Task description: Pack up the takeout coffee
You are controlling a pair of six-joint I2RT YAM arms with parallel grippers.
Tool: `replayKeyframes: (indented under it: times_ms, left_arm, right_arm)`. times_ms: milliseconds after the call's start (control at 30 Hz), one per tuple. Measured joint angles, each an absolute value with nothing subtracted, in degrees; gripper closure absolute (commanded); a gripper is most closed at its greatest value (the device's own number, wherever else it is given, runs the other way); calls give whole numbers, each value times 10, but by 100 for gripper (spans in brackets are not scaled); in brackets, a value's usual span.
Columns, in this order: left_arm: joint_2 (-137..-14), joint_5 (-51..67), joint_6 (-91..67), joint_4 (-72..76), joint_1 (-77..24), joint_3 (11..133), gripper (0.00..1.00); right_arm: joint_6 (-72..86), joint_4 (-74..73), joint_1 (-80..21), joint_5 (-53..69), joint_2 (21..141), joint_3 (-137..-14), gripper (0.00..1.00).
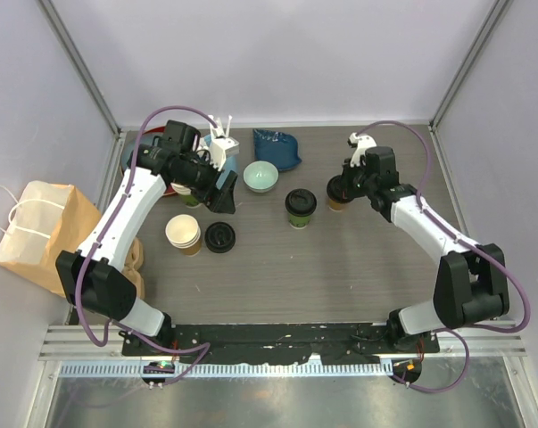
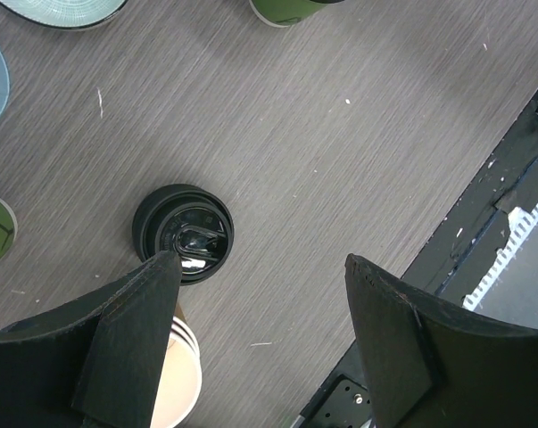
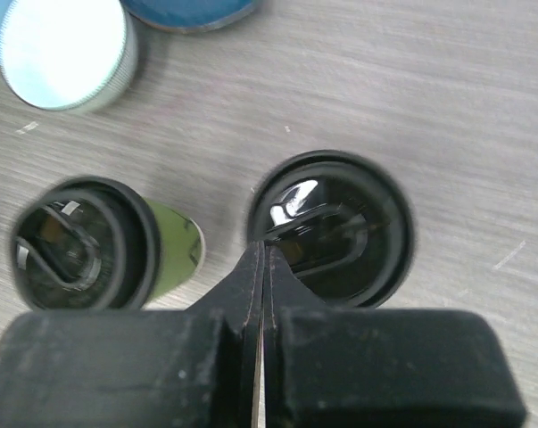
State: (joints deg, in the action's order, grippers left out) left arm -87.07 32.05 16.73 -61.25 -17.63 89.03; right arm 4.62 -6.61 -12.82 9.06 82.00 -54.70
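a grey wood-grain table sits between pale walls, and a brown paper carrier bag stands off its left edge; nearest on the left are a stack of lidless cream-rimmed paper cups and, just beside it, a loose stack of round black plastic lids; above these hangs the left claw, its fingers spread wide and holding nothing; further back, mid-table, the green-walled paper cup with a black lid stands upright, and to its right stands the brown-walled paper cup with a black lid; the right claw is over that lid with its fingers pressed together, pinching nothing that i can see; farthest are a pale green bowl and a blue dish.

risk, as i judge it: a closed claw bearing on the lid's rim could tip the brown cup or spring its lid, and spill.

only the right wrist view shows the pressed fingers; only the top view shows the bag.
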Motion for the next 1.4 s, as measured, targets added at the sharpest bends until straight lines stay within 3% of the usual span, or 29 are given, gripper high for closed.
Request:
replayKeyframes:
  times_ms: [300,567,700,900,1033,1233,1400]
  left_arm:
    - [-871,315,169,-613,-176,890,22]
    - [-871,314,170,-614,-176,890,22]
    - [-871,312,172,-614,-176,890,22]
    - [-871,311,174,-614,-176,890,22]
    - [-871,311,174,-614,-176,890,22]
    - [-871,311,175,-614,-176,890,22]
    - [-871,311,178,-614,-176,890,22]
  right_arm:
    - [37,-127,-139,86,842,-648,96]
    - [20,-173,-131,78,891,-697,61]
    - [12,-182,-121,61,907,-711,52]
    - [-36,-216,-120,44,927,-727,50]
    - [-88,-229,-146,16,930,-724,60]
    - [-148,-230,-165,-15,930,-715,63]
    - [-142,-236,-161,-32,924,-709,46]
